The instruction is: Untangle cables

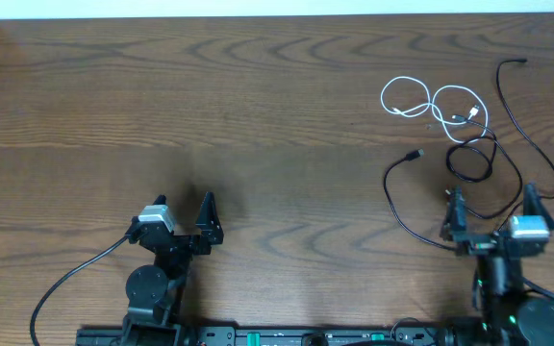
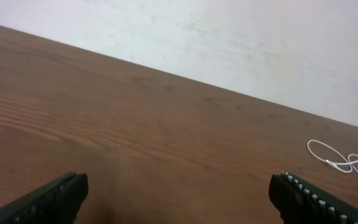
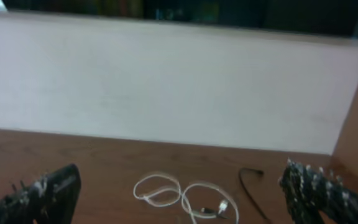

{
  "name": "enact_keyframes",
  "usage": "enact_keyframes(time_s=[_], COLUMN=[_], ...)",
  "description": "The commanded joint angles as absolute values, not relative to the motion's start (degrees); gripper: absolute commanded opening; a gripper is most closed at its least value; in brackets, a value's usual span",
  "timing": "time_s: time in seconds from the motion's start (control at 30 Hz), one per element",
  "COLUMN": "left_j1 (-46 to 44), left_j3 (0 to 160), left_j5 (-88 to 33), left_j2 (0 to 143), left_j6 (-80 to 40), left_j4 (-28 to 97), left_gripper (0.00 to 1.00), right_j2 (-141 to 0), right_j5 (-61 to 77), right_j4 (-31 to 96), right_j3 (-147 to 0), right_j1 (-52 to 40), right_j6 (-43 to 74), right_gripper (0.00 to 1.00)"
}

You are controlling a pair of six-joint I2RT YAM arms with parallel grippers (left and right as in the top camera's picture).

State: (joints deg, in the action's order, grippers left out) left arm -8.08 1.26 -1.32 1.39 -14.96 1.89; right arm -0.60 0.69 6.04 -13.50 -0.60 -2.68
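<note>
The cables lie at the table's far right. A thin white cable [image 1: 421, 99] forms two loops, and black cables [image 1: 508, 144] curl and cross beside and below it. My right gripper [image 1: 495, 207] stands open just on the near side of the tangle, nothing between its fingers. The right wrist view shows the white cable [image 3: 182, 194] and a black cable end [image 3: 248, 174] ahead of the open jaws. My left gripper [image 1: 183, 204] is open at the near left, far from the cables. In the left wrist view the white cable [image 2: 347, 162] shows at the right edge.
The wooden table [image 1: 210, 106] stretches wide to the left and back. A pale wall [image 3: 166, 93] borders its far edge. Thick black arm cables [image 1: 65, 284] trail near the left arm's base.
</note>
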Motion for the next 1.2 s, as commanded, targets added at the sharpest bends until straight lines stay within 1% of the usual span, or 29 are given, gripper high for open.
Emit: enact_keyframes(time_s=[0.0,0.07,0.17,0.2,1.17], left_j1=[-8.1,-8.1,-8.1,-8.1,-8.1], left_j3=[0.2,0.2,0.2,0.2,0.2], left_j5=[-0.2,-0.2,-0.2,-0.2,-0.2], left_j2=[1.3,1.3,1.3,1.3,1.3], left_j6=[-14.4,-14.4,-14.4,-14.4,-14.4], left_j4=[4.2,4.2,4.2,4.2,4.2], left_gripper=[0.98,0.98,0.98,0.98,0.98], right_j2=[-0.3,-0.3,-0.3,-0.3,-0.3], right_j5=[1.0,1.0,1.0,0.9,0.8], right_j4=[2.3,0.6,1.8,4.3,4.3], right_j3=[-6.2,-3.0,-0.3,-0.3,-0.3], right_j1=[-0.8,-0.8,-0.8,-0.8,-0.8], right_j6=[-2.2,-2.2,-2.2,-2.2,-2.2], right_gripper=[0.99,0.99,0.99,0.99,0.99])
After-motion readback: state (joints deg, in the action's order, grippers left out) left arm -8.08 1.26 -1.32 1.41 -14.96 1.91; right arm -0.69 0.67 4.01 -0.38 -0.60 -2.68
